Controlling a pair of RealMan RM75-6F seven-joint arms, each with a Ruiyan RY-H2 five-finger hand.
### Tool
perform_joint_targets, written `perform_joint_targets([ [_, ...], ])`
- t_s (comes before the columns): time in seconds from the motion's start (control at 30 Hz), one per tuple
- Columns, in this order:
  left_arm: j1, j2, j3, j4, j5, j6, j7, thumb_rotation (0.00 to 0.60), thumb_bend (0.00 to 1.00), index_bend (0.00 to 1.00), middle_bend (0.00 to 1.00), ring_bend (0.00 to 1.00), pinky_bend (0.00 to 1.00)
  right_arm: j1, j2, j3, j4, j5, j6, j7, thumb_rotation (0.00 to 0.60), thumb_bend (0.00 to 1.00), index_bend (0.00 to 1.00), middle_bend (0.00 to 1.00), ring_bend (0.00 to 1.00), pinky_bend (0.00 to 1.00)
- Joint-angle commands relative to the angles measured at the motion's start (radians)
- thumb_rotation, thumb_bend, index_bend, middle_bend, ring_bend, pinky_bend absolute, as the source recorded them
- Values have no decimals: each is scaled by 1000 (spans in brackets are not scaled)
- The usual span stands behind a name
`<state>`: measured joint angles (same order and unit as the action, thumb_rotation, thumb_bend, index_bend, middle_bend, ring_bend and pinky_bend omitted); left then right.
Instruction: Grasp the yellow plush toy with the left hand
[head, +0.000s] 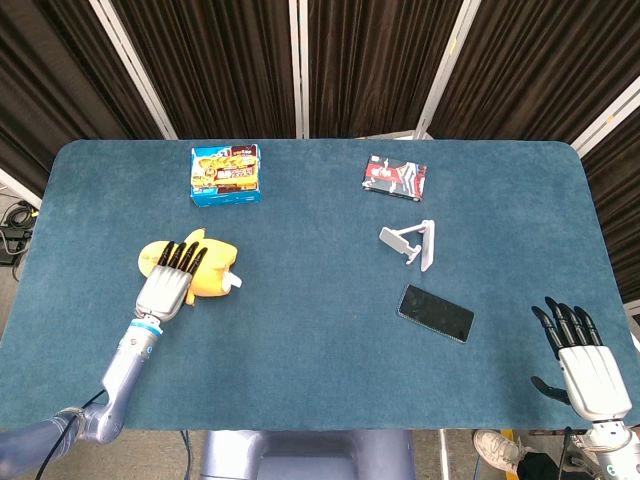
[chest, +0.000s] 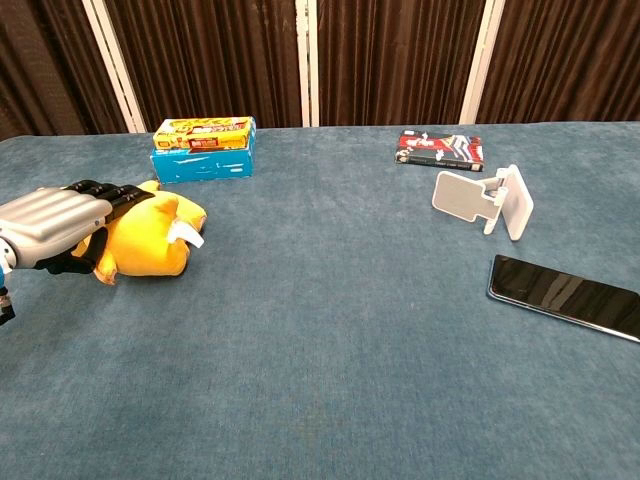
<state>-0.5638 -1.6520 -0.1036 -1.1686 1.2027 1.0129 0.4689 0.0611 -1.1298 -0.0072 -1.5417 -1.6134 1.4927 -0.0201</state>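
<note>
The yellow plush toy (head: 216, 273) (chest: 150, 242) lies on the left part of the blue table (head: 320, 380). My left hand (head: 168, 282) (chest: 55, 215) lies over its left side, dark fingers draped across the top and the thumb against its near side, holding it. The toy's white tag sticks out to the right. My right hand (head: 584, 362) hovers off the table's near right corner, fingers spread, holding nothing; the chest view does not show it.
A blue and yellow box (head: 227, 173) (chest: 203, 148) stands behind the toy. A red packet (head: 394, 177) (chest: 440, 148), a white phone stand (head: 412, 243) (chest: 485, 200) and a black phone (head: 436, 313) (chest: 565, 295) lie on the right half.
</note>
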Motion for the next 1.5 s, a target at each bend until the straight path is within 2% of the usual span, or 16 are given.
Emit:
perform_joint_targets([
  [0.03, 10, 10, 1, 10, -1, 9, -16, 600, 1000, 0, 0, 0, 0, 0, -1, -1, 0, -1, -1, -2, 600, 157, 0, 0, 0, 0],
  [0.53, 42, 52, -1, 60, -6, 16, -99, 600, 1000, 0, 0, 0, 0, -1, -1, -3, -5, -6, 4, -11, 600, 157, 0, 0, 0, 0],
  [0.97, 27, 24, 11, 5, 25, 22, -63, 600, 1000, 0, 0, 0, 0, -3, 0, -1, -8, -4, 7, -12, 600, 157, 0, 0, 0, 0],
  [1.3, 40, 44, 19, -110, 82, 101, -45, 600, 1000, 0, 0, 0, 0, -3, 1, -3, -8, -7, 8, -11, 600, 156, 0, 0, 0, 0],
  [1.5, 90, 114, 26, -229, 127, 205, -73, 600, 1000, 0, 0, 0, 0, -3, 0, -3, -9, -11, 10, -14, 600, 157, 0, 0, 0, 0],
])
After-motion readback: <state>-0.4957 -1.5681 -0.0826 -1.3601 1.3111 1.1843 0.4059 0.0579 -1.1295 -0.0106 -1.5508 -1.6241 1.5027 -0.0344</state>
